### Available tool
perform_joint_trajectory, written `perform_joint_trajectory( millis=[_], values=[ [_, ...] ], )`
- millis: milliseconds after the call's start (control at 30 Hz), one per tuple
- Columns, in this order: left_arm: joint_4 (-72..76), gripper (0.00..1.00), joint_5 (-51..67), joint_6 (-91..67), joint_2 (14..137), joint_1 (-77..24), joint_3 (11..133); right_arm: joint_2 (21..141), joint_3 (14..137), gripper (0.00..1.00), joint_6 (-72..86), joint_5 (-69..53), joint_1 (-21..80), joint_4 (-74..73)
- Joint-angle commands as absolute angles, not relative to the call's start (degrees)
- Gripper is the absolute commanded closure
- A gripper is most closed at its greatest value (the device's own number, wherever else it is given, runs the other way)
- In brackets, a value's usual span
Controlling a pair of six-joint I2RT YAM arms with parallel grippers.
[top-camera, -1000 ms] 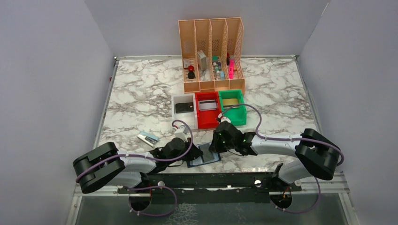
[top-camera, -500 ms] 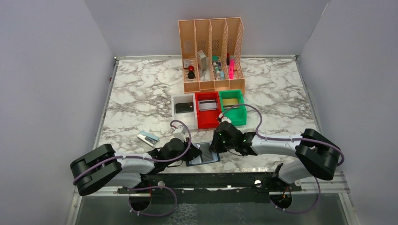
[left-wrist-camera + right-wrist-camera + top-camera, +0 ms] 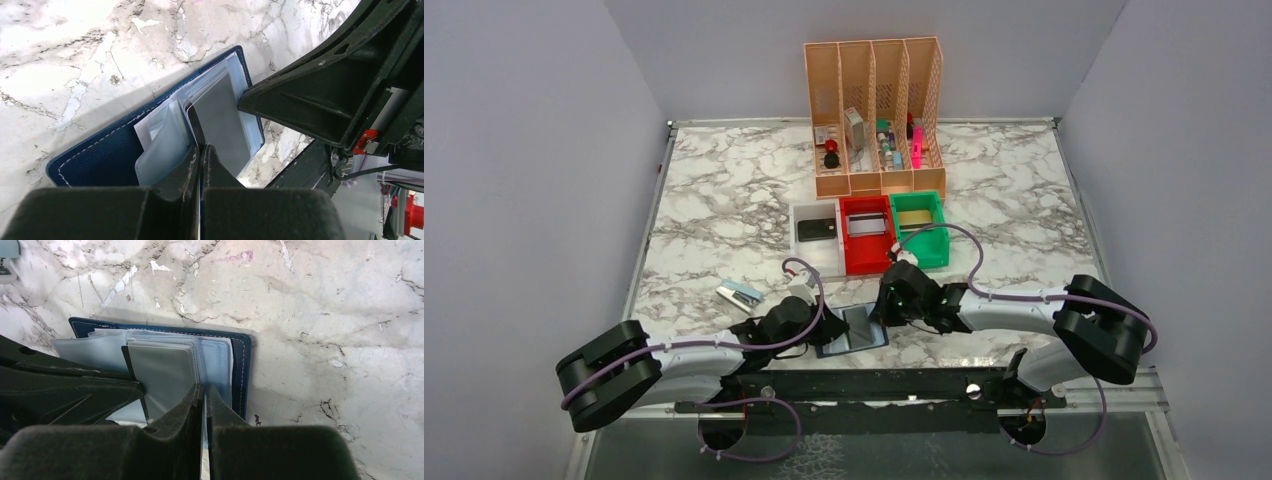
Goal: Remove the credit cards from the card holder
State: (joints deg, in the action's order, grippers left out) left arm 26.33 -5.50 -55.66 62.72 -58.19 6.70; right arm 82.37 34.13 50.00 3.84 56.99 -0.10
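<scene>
The navy card holder (image 3: 854,331) lies open on the marble near the front edge, its see-through pockets (image 3: 165,150) fanned up. A silver-grey credit card (image 3: 222,125) sticks partly out of a pocket; it also shows in the right wrist view (image 3: 162,370). My left gripper (image 3: 201,152) is shut on the card's near edge, at the holder's left side (image 3: 822,326). My right gripper (image 3: 205,390) is shut on a clear pocket at the holder's (image 3: 242,370) right side (image 3: 884,313). A black card (image 3: 817,229), a silver card (image 3: 865,224) and a gold card (image 3: 914,218) lie in the bins.
White (image 3: 799,212), red (image 3: 861,258) and green (image 3: 929,250) bins stand side by side behind the holder. The tall orange file rack (image 3: 874,110) with small items stands at the back. A small blue-and-white object (image 3: 739,294) lies left. The black front rail (image 3: 864,385) is close.
My left arm has drawn back to the left and lower, and the holder with the card has shifted slightly left. The right arm has hardly moved.
</scene>
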Motion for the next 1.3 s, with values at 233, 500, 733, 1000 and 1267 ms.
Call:
perform_joint_trajectory(
  millis=[233, 500, 733, 1000, 1267],
  values=[
    [22.37, 1.00, -5.81, -52.04, 61.46, -57.70, 6.56, 84.09, 33.06, 0.91, 49.24, 6.46, 57.01, -3.49],
    [23.46, 1.00, -2.80, -49.97, 58.24, -56.87, 6.06, 84.97, 33.37, 0.91, 49.12, 5.96, 57.02, -2.81],
    [21.33, 1.00, -1.84, -49.84, 57.14, -54.59, 5.54, 84.52, 33.44, 0.92, 49.38, 6.46, 56.97, -3.28],
    [18.57, 1.00, -2.25, -48.58, 61.16, -54.00, 7.81, 83.91, 33.33, 0.92, 49.56, 6.90, 57.04, -3.77],
    [18.28, 1.00, -1.68, -47.81, 61.53, -53.96, 8.26, 78.87, 31.86, 0.90, 47.17, 2.84, 57.13, 0.77]
  ],
)
